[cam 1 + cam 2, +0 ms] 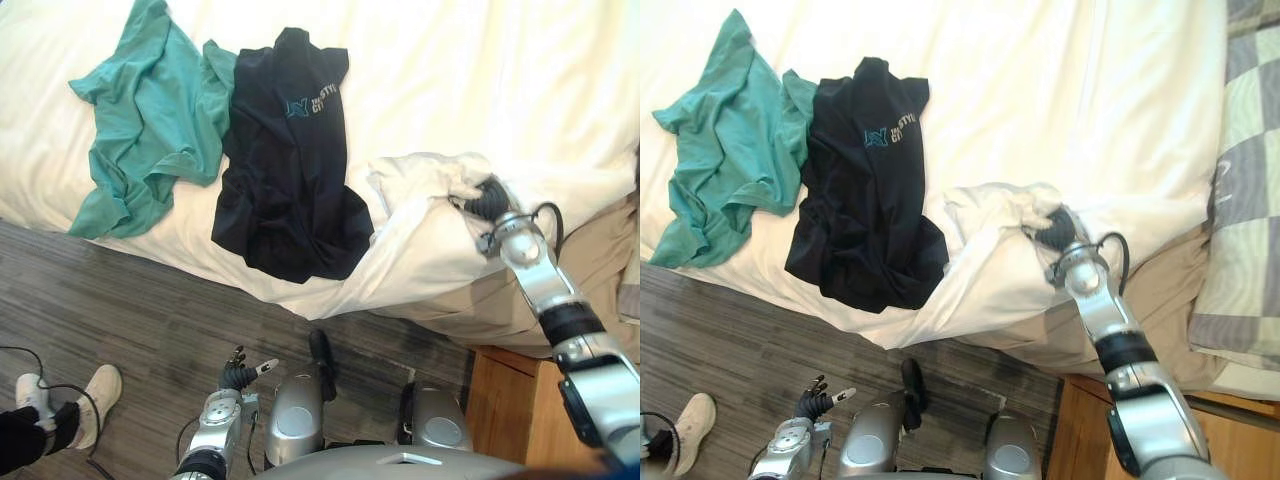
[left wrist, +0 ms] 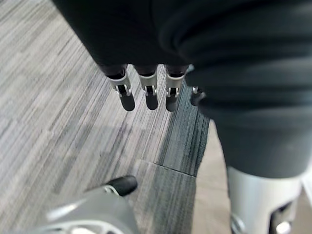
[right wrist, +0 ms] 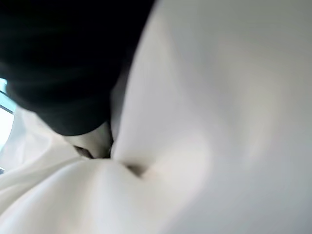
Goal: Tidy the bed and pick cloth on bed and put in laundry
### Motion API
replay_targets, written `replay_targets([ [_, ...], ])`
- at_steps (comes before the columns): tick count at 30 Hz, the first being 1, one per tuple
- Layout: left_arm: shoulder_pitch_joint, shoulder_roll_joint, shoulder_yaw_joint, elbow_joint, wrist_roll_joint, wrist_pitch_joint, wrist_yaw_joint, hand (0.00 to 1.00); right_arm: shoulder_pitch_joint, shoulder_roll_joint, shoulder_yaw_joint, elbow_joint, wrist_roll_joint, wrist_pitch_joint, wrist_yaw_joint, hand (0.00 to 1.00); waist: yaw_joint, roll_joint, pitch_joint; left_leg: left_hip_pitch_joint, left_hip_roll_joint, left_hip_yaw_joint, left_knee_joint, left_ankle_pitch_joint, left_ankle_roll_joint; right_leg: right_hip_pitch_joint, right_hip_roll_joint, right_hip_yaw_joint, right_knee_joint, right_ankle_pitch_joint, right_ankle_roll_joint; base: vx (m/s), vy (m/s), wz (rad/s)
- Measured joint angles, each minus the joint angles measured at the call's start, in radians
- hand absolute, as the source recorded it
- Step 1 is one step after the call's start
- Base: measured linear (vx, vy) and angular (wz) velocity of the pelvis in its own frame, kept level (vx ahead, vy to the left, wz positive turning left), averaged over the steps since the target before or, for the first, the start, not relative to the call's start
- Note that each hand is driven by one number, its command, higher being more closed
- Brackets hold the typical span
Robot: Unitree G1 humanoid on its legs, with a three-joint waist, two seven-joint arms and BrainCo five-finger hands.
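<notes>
A teal shirt (image 1: pixel 145 120) lies crumpled at the bed's left. Beside it a dark navy shirt (image 1: pixel 285 160) is spread out, its lower part just short of the bed's edge. The white duvet (image 1: pixel 420 250) is folded back in a bunch at the bed's near corner. My right hand (image 1: pixel 488 200) is pushed into that bunch, with cloth gathered around it in the right wrist view (image 3: pixel 195 146). Low over the floor, away from the bed, my left hand (image 1: pixel 240 376) hangs open; its fingers (image 2: pixel 146 92) are straight and hold nothing.
Grey wood-plank floor (image 1: pixel 130 310) runs along the bed's near side. A person's white shoe (image 1: pixel 95 400) stands at lower left. A wooden nightstand (image 1: pixel 510 410) sits at lower right. A checked pillow (image 1: pixel 1245 200) lies at the right edge.
</notes>
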Motion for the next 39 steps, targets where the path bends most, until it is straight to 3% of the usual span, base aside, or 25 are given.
replay_targets([
  [3, 0.037, -0.032, 0.005, 0.030, 0.020, 0.005, -0.020, 0.00, 0.166, 0.041, -0.054, -0.070, 0.000, -0.009, 0.010, 1.00, -0.046, 0.010, -0.053, 0.065, 0.003, 0.001, -0.079, 0.012, -0.049, 0.033, 0.026, 0.008, -0.016, 0.003, 0.013, 0.07, -0.091, -0.09],
  [7, 0.061, -0.031, 0.021, 0.035, 0.053, 0.025, -0.026, 0.00, 0.326, 0.123, -0.133, -0.108, -0.002, -0.009, 0.010, 1.00, -0.053, -0.005, -0.106, 0.134, -0.002, 0.055, -0.146, 0.020, -0.064, 0.038, 0.037, 0.061, -0.024, 0.012, 0.016, 0.04, 0.007, -0.46],
  [8, 0.065, -0.031, 0.035, 0.035, 0.058, 0.026, -0.031, 0.00, 0.369, 0.156, -0.153, -0.109, -0.002, -0.008, 0.010, 0.00, -0.061, -0.015, -0.124, 0.141, -0.004, 0.070, -0.146, 0.020, -0.064, 0.044, 0.037, 0.075, -0.042, 0.025, 0.019, 0.01, 0.064, -0.39],
  [13, 0.075, -0.025, 0.099, 0.037, 0.061, 0.041, -0.031, 0.00, 0.477, 0.297, -0.253, -0.094, 0.010, -0.005, 0.000, 0.00, -0.086, -0.041, -0.181, 0.165, -0.015, 0.106, -0.176, 0.020, -0.064, 0.065, 0.038, 0.111, -0.137, 0.076, 0.018, -0.05, 0.061, -0.25],
  [22, 0.114, -0.127, 0.253, 0.040, 0.057, 0.053, -0.021, 0.00, 0.558, 0.500, -0.412, 0.019, 0.220, -0.010, -0.073, 0.00, -0.095, -0.002, -0.239, 0.271, -0.018, 0.201, -0.272, 0.041, -0.077, 0.099, 0.055, 0.166, -0.173, 0.100, 0.013, -0.05, 0.008, -0.25],
  [29, 0.124, -0.182, 0.362, 0.038, 0.039, 0.068, -0.008, 0.00, 0.557, 0.565, -0.598, 0.162, 0.407, 0.001, -0.090, 0.00, -0.072, -0.007, -0.278, 0.315, 0.011, 0.236, -0.274, 0.029, -0.099, 0.141, 0.078, 0.169, -0.195, 0.099, 0.005, 0.07, -0.046, -0.11],
  [33, 0.118, -0.219, 0.409, 0.036, 0.036, 0.069, -0.007, 0.00, 0.567, 0.586, -0.761, 0.247, 0.523, 0.079, -0.183, 0.00, -0.072, 0.006, -0.272, 0.324, 0.014, 0.250, -0.274, 0.022, -0.109, 0.151, 0.082, 0.160, -0.195, 0.098, 0.005, 0.08, -0.038, -0.09],
  [36, 0.113, -0.239, 0.441, 0.029, 0.036, 0.069, 0.004, 0.00, 0.590, 0.581, -0.844, 0.222, 0.553, 0.089, -0.243, 0.00, -0.079, 0.019, -0.265, 0.323, 0.015, 0.263, -0.275, 0.015, -0.111, 0.149, 0.082, 0.160, -0.194, 0.097, 0.005, 0.01, -0.019, -0.07],
  [39, 0.110, -0.242, 0.440, 0.026, 0.036, 0.069, 0.022, 0.00, 0.633, 0.582, -0.873, 0.046, 0.551, 0.092, -0.315, 0.00, -0.086, 0.023, -0.268, 0.325, 0.017, 0.265, -0.278, 0.008, -0.114, 0.149, 0.083, 0.156, -0.186, 0.083, 0.003, -0.01, -0.051, 0.00],
])
